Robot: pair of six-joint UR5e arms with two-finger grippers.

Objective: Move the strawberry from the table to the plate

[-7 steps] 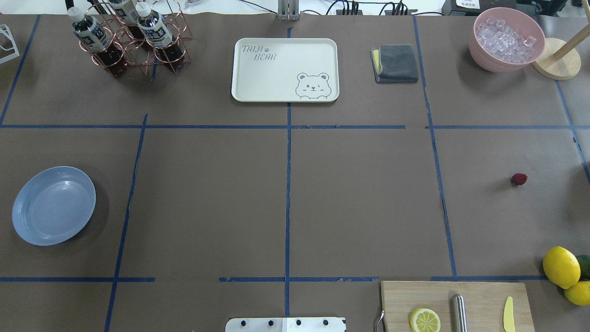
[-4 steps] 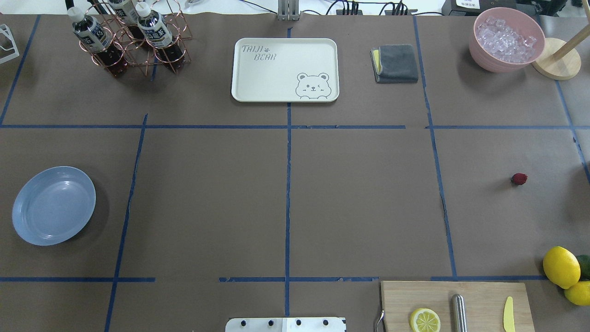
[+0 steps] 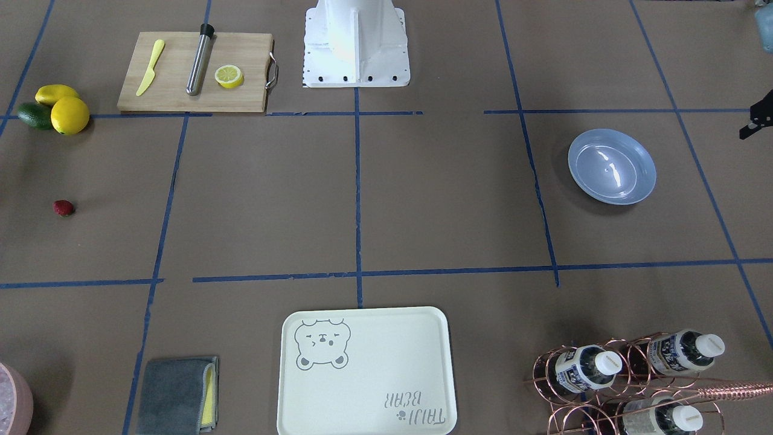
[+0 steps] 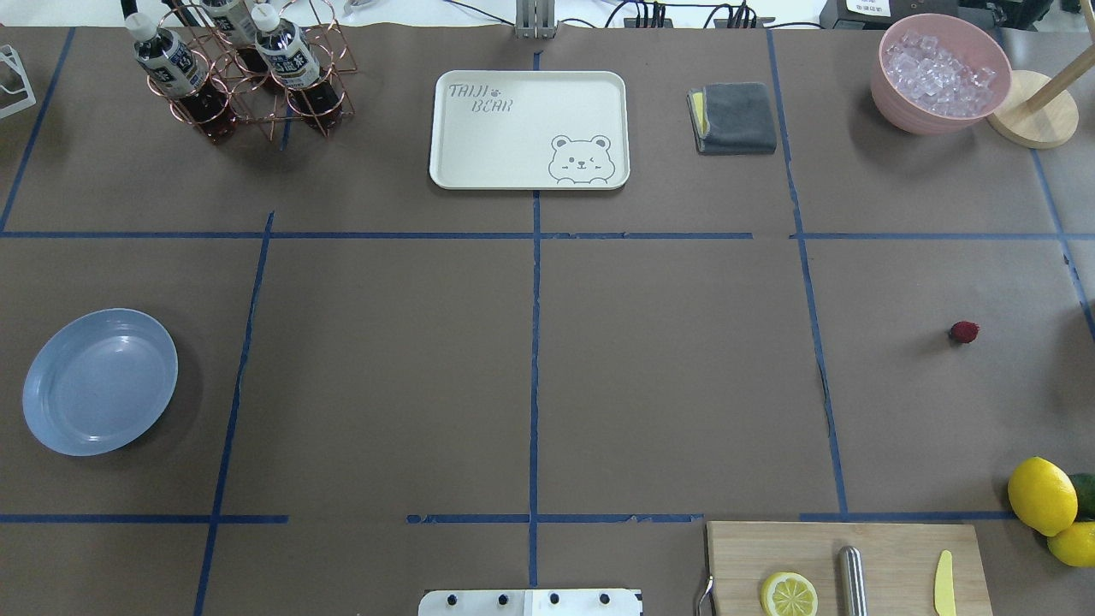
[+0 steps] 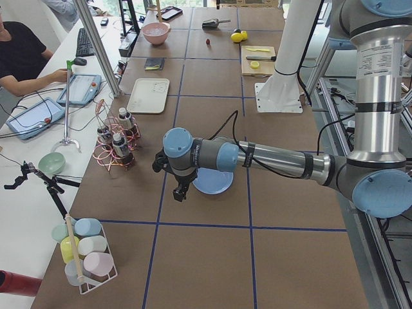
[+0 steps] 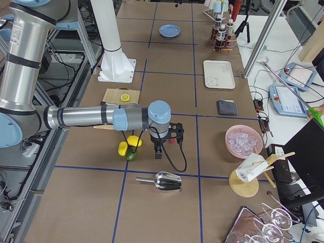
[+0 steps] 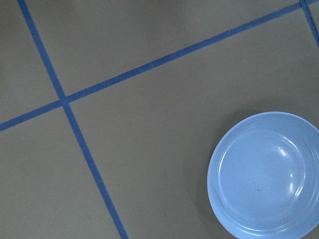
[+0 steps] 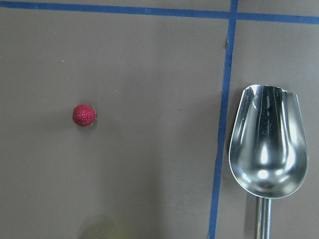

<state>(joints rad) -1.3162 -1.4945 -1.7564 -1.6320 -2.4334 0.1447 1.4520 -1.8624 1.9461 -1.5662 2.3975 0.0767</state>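
Note:
The strawberry, small and dark red, lies alone on the brown paper table at the right; it also shows in the front view and the right wrist view. The light-blue plate rests empty at the far left, and is also in the front view and the left wrist view. My right gripper hangs high above the berry's area; it is open. My left gripper hovers beside the plate, open. Neither wrist view shows fingers.
Two lemons and an avocado sit at the right front beside a cutting board. A metal scoop lies right of the berry. At the back stand a bear tray, a bottle rack, a folded cloth and an ice bowl.

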